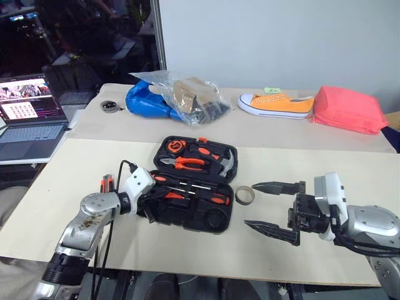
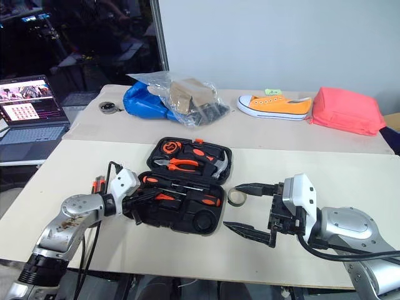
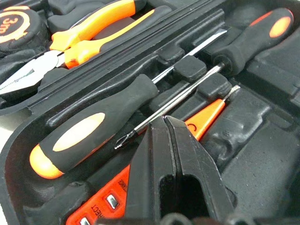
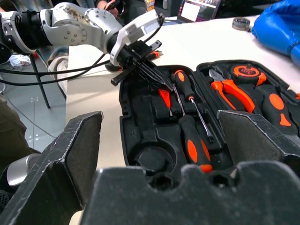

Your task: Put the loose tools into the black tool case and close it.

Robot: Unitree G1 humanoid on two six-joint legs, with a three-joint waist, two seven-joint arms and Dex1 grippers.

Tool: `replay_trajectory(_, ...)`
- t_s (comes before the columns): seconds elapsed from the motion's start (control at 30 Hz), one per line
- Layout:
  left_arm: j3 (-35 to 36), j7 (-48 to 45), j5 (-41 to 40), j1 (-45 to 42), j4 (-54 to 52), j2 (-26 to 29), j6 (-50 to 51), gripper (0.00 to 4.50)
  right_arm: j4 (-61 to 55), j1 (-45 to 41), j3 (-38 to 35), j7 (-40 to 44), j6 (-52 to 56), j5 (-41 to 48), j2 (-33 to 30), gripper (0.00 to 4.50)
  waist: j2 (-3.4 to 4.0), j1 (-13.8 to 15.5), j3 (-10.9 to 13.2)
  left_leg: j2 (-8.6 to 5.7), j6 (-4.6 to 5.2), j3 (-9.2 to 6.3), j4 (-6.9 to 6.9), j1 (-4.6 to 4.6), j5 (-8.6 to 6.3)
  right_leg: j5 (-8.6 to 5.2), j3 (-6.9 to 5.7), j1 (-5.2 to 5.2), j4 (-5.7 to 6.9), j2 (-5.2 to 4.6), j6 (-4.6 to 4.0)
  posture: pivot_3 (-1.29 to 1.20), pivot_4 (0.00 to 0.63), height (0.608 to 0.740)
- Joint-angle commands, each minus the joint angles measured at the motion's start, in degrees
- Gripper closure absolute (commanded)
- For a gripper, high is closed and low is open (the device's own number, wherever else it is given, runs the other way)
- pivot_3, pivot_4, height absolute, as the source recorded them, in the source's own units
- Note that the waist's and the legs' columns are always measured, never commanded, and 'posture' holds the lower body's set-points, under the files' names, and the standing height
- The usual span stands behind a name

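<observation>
My left tool (image 1: 152, 201), pinched shut and empty, rests in the black moulded tool case (image 1: 215, 222) above two rubber-handled screwdrivers (image 3: 93, 129); right tool (image 1: 275, 209) wide; tape ring (image 1: 245, 195) beside.

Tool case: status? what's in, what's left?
Done: two screwdrivers and a slim orange one lie in the case. I can't make out the utility knife. In hand: nothing; the left gripper is shut, empty, over the slots, and the right gripper is open beside the case. Left: putting in the loose red-black tool and the tape ring, then closing the lid, which is open flat.
</observation>
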Motion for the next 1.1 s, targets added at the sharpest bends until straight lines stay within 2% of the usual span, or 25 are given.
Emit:
replay_trajectory(0.03, 4.18, 3.43, -3.85, 0.95, -1.93, -2.90, 1.41, 4.46, -1.24, -1.44, -1.02, -0.02, -0.77, 0.99, -0.34, 0.00, 0.06, -0.03, -0.02, -0.01, 0.00, 0.04, 0.00, 0.01, 0.00, 0.01, 0.03, -0.01, 0.00, -0.03, 0.02, 0.00, 0.150, 0.740)
replay_trajectory(0.17, 14.74, 11.79, -10.61, 0.82, -13.48, -3.31, 12.48, 4.46, -0.30, -3.02, 0.14, 0.98, -1.36, 1.38, 0.32, 0.00, -0.36, -0.10, 0.24, 0.05, 0.03, 0.03, -0.01, -0.18, 0.02, 0.14, -0.04, -0.23, 0.04, 0.07, 0.03, 0.00, 0.150, 0.740)
replay_trajectory(0.2, 17.43, 14.84, -11.59, 1.30, -15.95, -3.71, 15.56, 4.23, 0.13, -3.44, 0.60, 1.19, -1.47, 1.24, 0.54, 0.00, -0.38, -0.15, 0.25, 0.10, 0.03, -0.04, 0.00, -0.23, 0.02, 0.15, -0.07, -0.27, 0.02, 0.16, 0.02, 0.00, 0.150, 0.740)
replay_trajectory(0.3, 25.06, 23.62, -14.22, 2.86, -22.87, -5.46, 24.59, 3.44, 1.64, -4.85, 2.04, 2.09, -1.93, 0.68, 1.14, 0.00, -0.33, -0.17, 0.23, 0.05, 0.02, -0.08, -0.11, -0.26, 0.01, 0.07, -0.03, -0.27, -0.08, 0.12, 0.05, 0.00, 0.150, 0.740)
replay_trajectory(0.4, 31.32, 32.11, -15.38, 5.34, -31.64, -7.80, 34.56, 2.24, 3.78, -6.99, 3.84, 3.32, -2.51, 0.18, 1.79, 0.00, -0.35, -0.14, 0.23, 0.01, -0.17, -0.08, -0.18, -0.39, -0.16, 0.11, -0.01, -0.29, -0.29, 0.05, -0.03, 0.00, 0.150, 0.740)
replay_trajectory(0.6, 34.84, 45.65, -13.36, 7.07, -39.21, -15.20, 51.81, 0.17, 7.34, -10.54, 6.14, 5.61, -3.48, -0.75, 2.58, 0.00, -0.40, 0.57, 0.26, -0.18, -0.26, -0.22, -0.07, -0.56, -0.27, 0.16, -0.10, -0.27, -0.47, -0.11, -0.10, 0.00, 0.150, 0.740)
replay_trajectory(0.63, 34.83, 46.85, -13.24, 7.00, -39.68, -16.35, 53.63, 0.01, 7.66, -10.90, 6.32, 5.86, -3.54, -0.82, 2.66, 0.00, -0.41, 0.61, 0.27, -0.20, -0.26, -0.22, -0.05, -0.54, -0.27, 0.16, -0.09, -0.24, -0.46, -0.13, -0.09, 0.00, 0.150, 0.740)
replay_trajectory(0.77, 31.17, 50.66, -10.28, 7.51, -37.24, -19.49, 57.11, 0.01, 8.80, -11.99, 6.59, 6.95, -3.77, -0.94, 2.47, 0.00, -0.46, 0.62, 0.29, -0.26, -0.27, -0.28, -0.03, -0.50, -0.26, 0.17, -0.11, -0.23, -0.40, -0.06, -0.09, 0.00, 0.150, 0.740)
replay_trajectory(0.9, 29.73, 53.27, -7.24, 7.91, -33.05, -22.26, 55.75, 0.01, 8.32, -12.13, 5.77, 7.69, -3.54, -0.18, 2.14, 0.00, -0.46, 0.49, 0.29, -0.29, -0.27, -0.30, -0.04, -0.45, -0.26, 0.17, -0.09, -0.21, -0.39, -0.01, -0.11, 0.00, 0.150, 0.740)
replay_trajectory(1.0, 28.57, 53.38, -6.36, 7.76, -31.75, -23.64, 53.77, 0.69, 6.82, -11.78, 4.68, 8.95, -4.35, 1.44, 2.49, 0.00, -0.38, 0.30, 0.26, -0.28, -0.27, -0.30, -0.05, -0.43, -0.27, 0.18, -0.06, -0.20, -0.39, 0.01, -0.13, 0.00, 0.150, 0.740)
replay_trajectory(1.1, 27.92, 53.31, -5.78, 7.80, -32.71, -24.50, 52.54, 1.85, 5.16, -11.47, 3.77, 8.90, -6.25, 2.16, 3.54, 0.00, -0.38, 0.34, 0.26, -0.30, -0.27, -0.30, -0.06, -0.43, -0.27, 0.17, -0.07, -0.19, -0.40, 0.00, -0.12, 0.00, 0.150, 0.740)
